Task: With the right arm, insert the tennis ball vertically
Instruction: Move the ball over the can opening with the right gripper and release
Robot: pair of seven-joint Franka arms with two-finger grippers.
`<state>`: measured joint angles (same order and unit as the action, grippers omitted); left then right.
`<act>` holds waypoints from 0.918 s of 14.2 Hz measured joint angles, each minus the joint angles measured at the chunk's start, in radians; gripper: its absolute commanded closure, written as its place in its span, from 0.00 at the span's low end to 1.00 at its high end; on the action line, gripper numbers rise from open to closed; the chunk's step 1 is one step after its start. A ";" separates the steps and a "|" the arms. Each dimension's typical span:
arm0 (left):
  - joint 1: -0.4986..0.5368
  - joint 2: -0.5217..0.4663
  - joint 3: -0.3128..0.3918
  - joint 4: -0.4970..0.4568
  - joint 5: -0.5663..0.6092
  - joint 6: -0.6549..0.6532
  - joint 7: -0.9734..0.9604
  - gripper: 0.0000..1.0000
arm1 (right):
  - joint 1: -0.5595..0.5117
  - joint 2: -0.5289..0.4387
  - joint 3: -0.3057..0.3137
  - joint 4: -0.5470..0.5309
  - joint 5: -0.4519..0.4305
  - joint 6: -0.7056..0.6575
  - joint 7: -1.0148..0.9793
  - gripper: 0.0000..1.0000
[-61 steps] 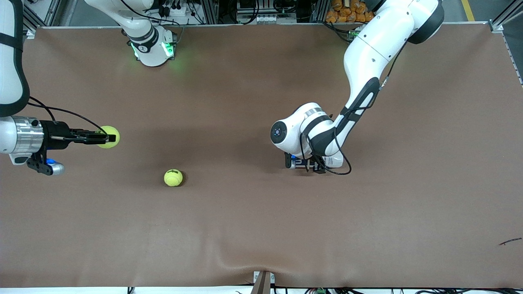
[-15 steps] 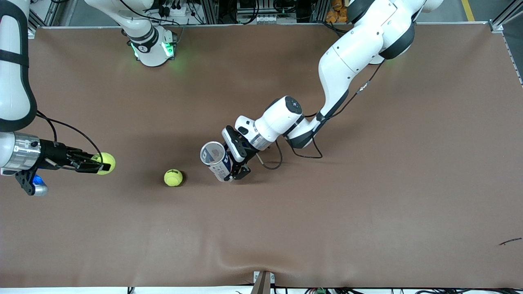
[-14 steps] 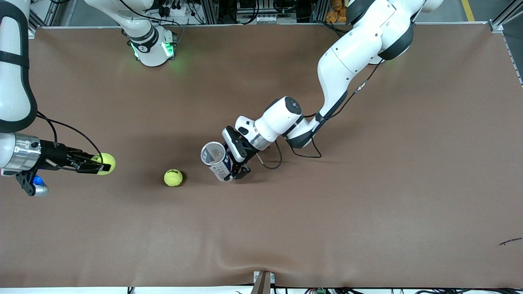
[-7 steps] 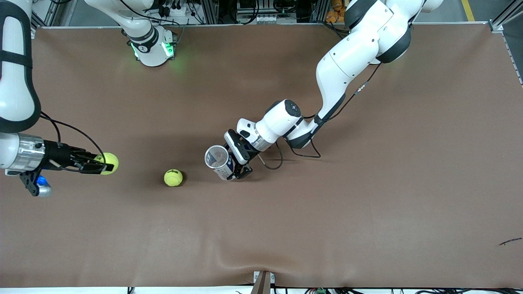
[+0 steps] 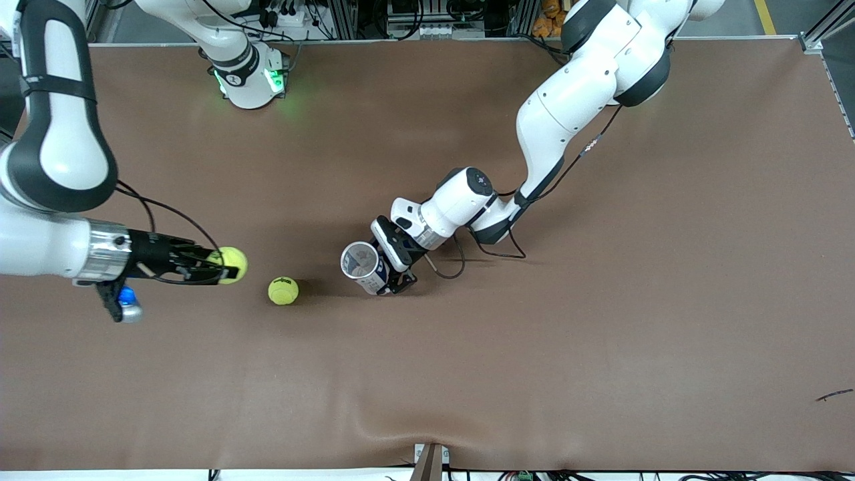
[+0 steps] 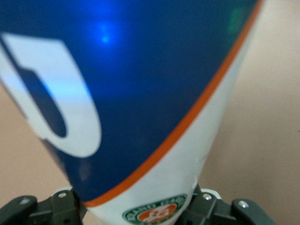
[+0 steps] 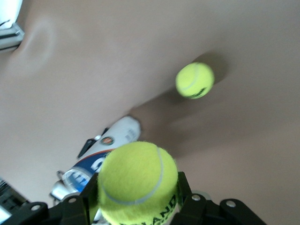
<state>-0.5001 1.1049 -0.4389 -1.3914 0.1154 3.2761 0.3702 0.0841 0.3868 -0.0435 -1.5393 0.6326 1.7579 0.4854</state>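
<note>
Step in hand: carry.
Left gripper (image 5: 391, 267) clamped tilted ball can (image 5: 361, 264), mouth up.
Right gripper (image 5: 224, 267) pinched tennis ball (image 5: 230, 263) above table (image 5: 601, 334), toward right arm's end from can.
Spare ball (image 5: 283, 290) lay between.
Next: bring ball over can mouth, lower straight in, release.

A brown tabletop (image 5: 601, 347) spreads beneath my arms. One yellow tennis ball (image 5: 283, 290) lies on it, toward my right arm's end.
</note>
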 measured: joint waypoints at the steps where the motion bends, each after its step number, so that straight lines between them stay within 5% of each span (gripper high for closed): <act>1: 0.000 0.003 0.001 -0.002 0.000 0.004 0.000 0.21 | 0.027 0.007 0.001 0.000 0.040 0.031 0.034 0.97; 6: -0.001 0.021 0.003 -0.005 0.000 0.018 0.000 0.20 | 0.205 0.046 0.005 0.000 0.076 0.239 0.290 0.97; 13: -0.001 0.023 0.003 -0.005 0.000 0.022 0.001 0.20 | 0.308 0.103 0.004 -0.005 0.076 0.275 0.474 0.97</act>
<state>-0.5016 1.1279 -0.4354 -1.3960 0.1154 3.2979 0.3709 0.3924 0.4902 -0.0399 -1.5440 0.7087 2.0330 0.9591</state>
